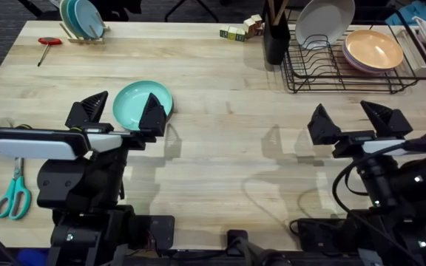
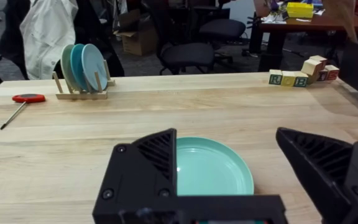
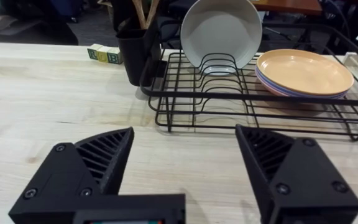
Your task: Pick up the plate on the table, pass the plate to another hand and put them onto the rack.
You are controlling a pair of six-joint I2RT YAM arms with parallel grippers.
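Note:
A round teal plate [image 1: 137,103] lies flat on the light wood table [image 1: 220,81], left of the middle; the left wrist view has the plate [image 2: 213,168] just ahead of the fingers. My left gripper [image 1: 120,112] hovers open at its near edge, one finger [image 1: 152,114] over the plate's right side and the other off its left rim. The black wire rack [image 1: 346,70] stands at the far right. My right gripper [image 1: 355,118] is open in front of the rack [image 3: 260,99], holding nothing.
In the rack a white plate [image 1: 324,21] stands upright and peach plates [image 1: 374,49] lie flat; a black utensil holder [image 1: 276,33] is at its left end. A small wooden holder with plates [image 1: 82,21], a red tool [image 1: 48,43], letter blocks [image 1: 241,29] and scissors [image 1: 13,193] also sit on the table.

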